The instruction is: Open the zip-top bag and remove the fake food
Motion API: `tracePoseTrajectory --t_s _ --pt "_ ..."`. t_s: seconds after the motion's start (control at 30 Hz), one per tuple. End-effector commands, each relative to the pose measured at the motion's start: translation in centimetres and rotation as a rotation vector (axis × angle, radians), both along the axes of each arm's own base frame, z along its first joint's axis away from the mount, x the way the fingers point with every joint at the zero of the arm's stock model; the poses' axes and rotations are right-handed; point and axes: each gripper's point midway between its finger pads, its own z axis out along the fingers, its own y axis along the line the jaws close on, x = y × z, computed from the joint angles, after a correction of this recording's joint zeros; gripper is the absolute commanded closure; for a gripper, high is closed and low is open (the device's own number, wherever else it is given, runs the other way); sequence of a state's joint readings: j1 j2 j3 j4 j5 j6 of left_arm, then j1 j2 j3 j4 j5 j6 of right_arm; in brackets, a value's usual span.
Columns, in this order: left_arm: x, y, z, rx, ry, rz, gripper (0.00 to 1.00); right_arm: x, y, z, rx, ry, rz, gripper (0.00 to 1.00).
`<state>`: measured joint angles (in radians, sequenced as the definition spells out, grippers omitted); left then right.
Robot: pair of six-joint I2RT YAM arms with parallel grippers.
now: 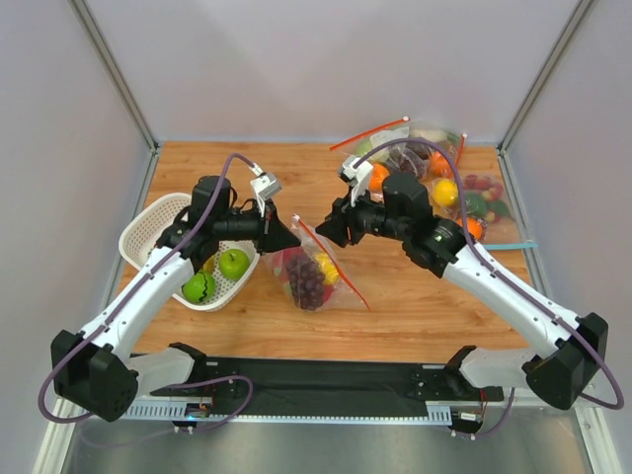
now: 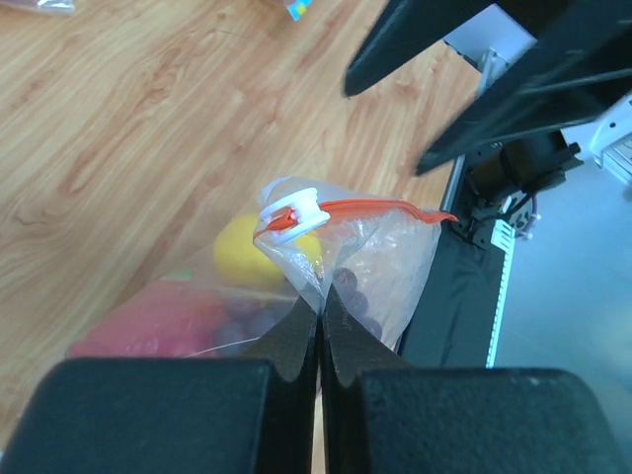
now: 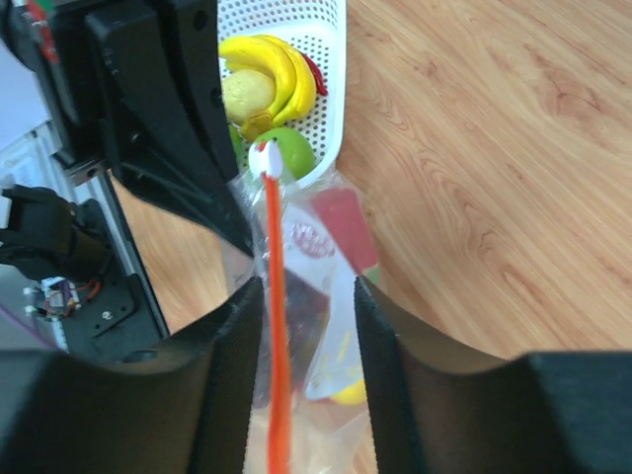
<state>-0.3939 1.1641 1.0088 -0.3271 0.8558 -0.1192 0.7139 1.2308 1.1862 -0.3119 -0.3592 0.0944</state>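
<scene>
Left gripper (image 2: 319, 308) is closed on a fold of the zip-top bag (image 1: 318, 259) just under its white slider (image 2: 291, 213), while the right gripper (image 3: 304, 316) stands open with one finger on each side of the red strip (image 3: 275, 326), though I cannot tell if it touches the plastic. The bag, with the fake food (image 1: 307, 281) inside, sits in the middle of the table (image 1: 415, 296), between a white basket (image 1: 138, 222) of green apples (image 1: 234, 263) close on the left and a pile of other bags (image 1: 446, 183) at the back right corner; open wood lies in front, toward the near edge.
</scene>
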Motion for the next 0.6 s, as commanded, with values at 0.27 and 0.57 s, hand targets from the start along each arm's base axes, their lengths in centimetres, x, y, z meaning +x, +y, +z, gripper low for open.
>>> tracePoseTrajectory --t_s 0.27,0.57 --pt "-1.2 -1.4 1.3 -0.053 -0.059 -0.102 1.0 1.3 3.5 2.5 -0.062 -0.175 0.012 0.66" --pt "-1.3 -1.3 1.6 -0.053 -0.067 -0.099 1.0 0.8 3.8 2.6 -0.084 -0.194 -0.001 0.68"
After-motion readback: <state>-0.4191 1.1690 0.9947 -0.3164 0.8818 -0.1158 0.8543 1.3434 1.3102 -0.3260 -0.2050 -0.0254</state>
